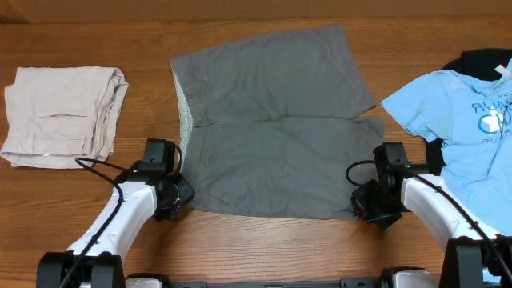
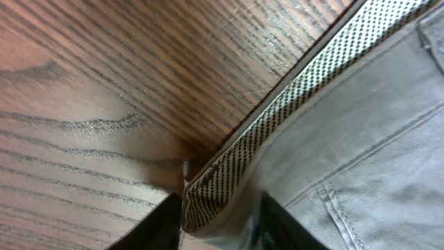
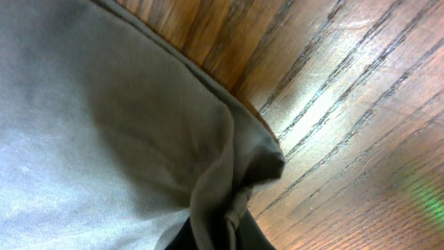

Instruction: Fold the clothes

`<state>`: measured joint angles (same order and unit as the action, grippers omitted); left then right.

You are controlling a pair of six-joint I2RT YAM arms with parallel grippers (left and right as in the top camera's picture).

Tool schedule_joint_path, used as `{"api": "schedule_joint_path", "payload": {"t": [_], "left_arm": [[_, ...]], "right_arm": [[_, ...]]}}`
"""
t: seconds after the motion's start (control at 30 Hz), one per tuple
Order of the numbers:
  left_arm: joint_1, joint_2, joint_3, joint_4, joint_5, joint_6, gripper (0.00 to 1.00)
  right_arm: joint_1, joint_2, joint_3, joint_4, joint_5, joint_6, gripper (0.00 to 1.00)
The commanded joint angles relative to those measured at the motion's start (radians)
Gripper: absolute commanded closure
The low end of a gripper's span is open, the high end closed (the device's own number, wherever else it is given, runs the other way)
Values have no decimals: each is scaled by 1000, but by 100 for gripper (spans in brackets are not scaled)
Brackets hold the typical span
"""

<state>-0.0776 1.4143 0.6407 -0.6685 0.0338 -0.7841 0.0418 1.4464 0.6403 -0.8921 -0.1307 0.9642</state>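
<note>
Both grippers sit low at the near edge of the grey shorts (image 1: 272, 128), one at each near corner. Left gripper (image 2: 218, 229): its dark fingers stand either side of the near waistband corner, with the dotted lining (image 2: 291, 118) turned up between them. Cloth fills the gap, but I cannot tell whether the claw is clamped on it or only straddling it. Right gripper (image 3: 222, 232): closed on the near hem corner of the leg, where the fabric bunches into a ridge that runs down into the fingers. The shorts lie spread flat in the middle of the table (image 1: 264, 240), waistband to the left and leg openings to the right, the far leg angled slightly away from the near one. No fold is visible in them: both legs show at full length and the cloth lies in a single layer apart from the pinched corner. Judgement: the task is at its very start, at the grasp before a first fold. Bringing the near leg over the far one looks the likely first move, with at least one crosswise fold left after that. At the far left, beige shorts (image 1: 64, 116) lie in a compact folded stack. At the right, a light blue T-shirt (image 1: 464, 120) lies unfolded, partly over a black garment (image 1: 480, 60).
</note>
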Motion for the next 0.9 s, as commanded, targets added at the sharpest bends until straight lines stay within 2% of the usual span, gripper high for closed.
{"api": "schedule_joint_path", "payload": {"t": [0.0,0.17,0.3,0.4,0.47,0.53,0.63,0.67,0.87], "left_arm": [[3,5,-17,-2,0,-1,56],[3,5,-17,-8,-5,6,44],[3,5,-17,-12,-18,10,44],[3,5,-18,-15,-18,10,49],[3,5,-21,-16,-15,10,57],[3,5,-28,-22,-15,10,70],[3,5,-29,-54,-15,23,93],[3,5,-28,-62,-15,26,96],[3,5,28,-163,68,127,96]], "right_arm": [[2,9,-33,6,33,1,92],[2,9,-33,6,33,1,92],[2,9,-33,6,33,1,91],[2,9,-33,6,33,1,91],[2,9,-33,6,33,1,92],[2,9,-33,6,33,1,96],[2,9,-33,5,37,1,96],[2,9,-33,5,36,1,96],[2,8,43,-113,37,-14,96]]}}
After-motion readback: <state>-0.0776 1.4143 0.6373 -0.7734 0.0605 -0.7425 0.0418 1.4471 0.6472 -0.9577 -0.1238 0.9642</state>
